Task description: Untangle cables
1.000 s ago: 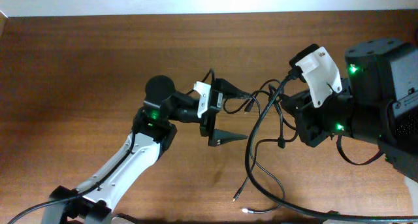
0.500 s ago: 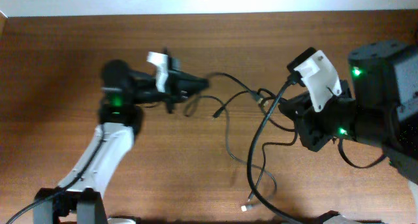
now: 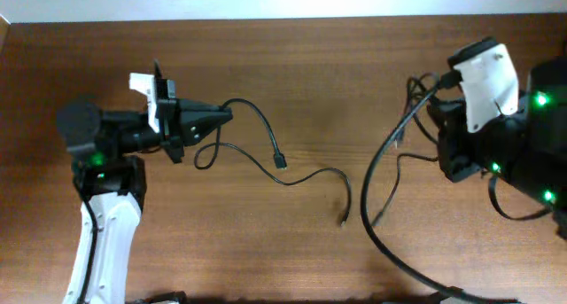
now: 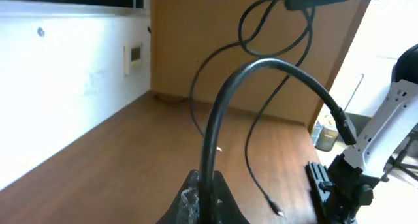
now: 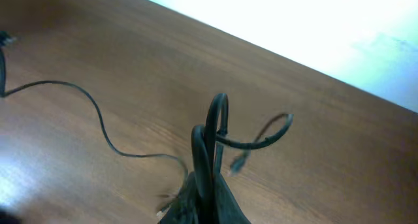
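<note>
Working over a brown wooden tabletop (image 3: 301,56). Pinching the left claw (image 3: 217,118) fully closed on one thin black flexible cable (image 3: 314,174), trailing it rightward in loose curves across the wood, ending in a small plug end (image 3: 280,159). Clamping the right claw (image 5: 204,194) shut likewise on a second thin black cable (image 5: 219,110), bunching it in small loops just above the fingers, well apart from the first. Judging both as light, limp and slick: probably sliding and springing back rather than holding shape. Favouring a grip on the cord body near a plug, avoiding the fragile plug itself.
</note>
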Robot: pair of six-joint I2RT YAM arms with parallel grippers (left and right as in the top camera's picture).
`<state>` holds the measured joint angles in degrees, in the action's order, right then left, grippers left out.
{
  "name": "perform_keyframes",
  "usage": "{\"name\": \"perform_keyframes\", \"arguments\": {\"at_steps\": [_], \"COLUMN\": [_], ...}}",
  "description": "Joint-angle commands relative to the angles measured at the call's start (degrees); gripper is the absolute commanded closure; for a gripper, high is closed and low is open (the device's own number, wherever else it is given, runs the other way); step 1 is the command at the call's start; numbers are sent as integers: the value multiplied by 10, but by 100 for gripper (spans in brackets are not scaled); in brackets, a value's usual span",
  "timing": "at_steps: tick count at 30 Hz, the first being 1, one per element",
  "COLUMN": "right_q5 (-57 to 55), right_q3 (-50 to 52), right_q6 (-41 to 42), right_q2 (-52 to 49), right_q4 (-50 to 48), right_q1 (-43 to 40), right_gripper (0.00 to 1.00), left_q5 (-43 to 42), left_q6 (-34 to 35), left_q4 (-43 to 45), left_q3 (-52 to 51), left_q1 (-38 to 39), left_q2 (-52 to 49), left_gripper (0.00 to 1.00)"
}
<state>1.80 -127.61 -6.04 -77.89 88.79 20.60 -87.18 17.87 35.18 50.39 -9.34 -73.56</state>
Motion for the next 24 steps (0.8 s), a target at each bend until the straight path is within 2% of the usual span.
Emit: {"name": "perform_keyframes", "arguments": {"at_steps": [1, 5, 8, 10, 14, 17, 19, 20, 22, 24], "right_q5": [64, 52, 49, 51, 51, 51, 52, 64, 103, 109], "right_q3": [-5, -13, -100, -159, -165, -165, -165, -166, -166, -166], "right_q6": [20, 18, 18, 23, 24, 24, 24, 25, 25, 25], "right_q2": [-51, -68, -48, -28, -12, -28, -33, -31, -23, -8], "right_q4": [13, 1, 24, 54, 85, 85, 85, 85, 85, 85], "right_q1": [-4, -4, -4, -4, -4, -4, -4, -4, -4, -4], "right_gripper": [1, 1, 1, 2, 1, 1, 1, 1, 1, 1], "left_q5": [-20, -25, -6, 38, 47, 59, 99, 142, 255, 360], "left_q6": [12, 12, 22, 35, 201, 246, 236, 211, 134, 107], "left_q4": [-4, -7, 2, 36, 204, 210, 173, 142, 28, -3], "left_q3": [8, 8, 8, 12, 90, 228, 278, 286, 286, 286], "left_q1": [-17, -18, -6, 6, 5, 6, 6, 6, 16, 70], "left_q2": [24, 24, 24, 24, 24, 24, 24, 24, 16, -10], "left_gripper": [100, 100, 100, 100, 100, 100, 100, 100, 100, 100]}}
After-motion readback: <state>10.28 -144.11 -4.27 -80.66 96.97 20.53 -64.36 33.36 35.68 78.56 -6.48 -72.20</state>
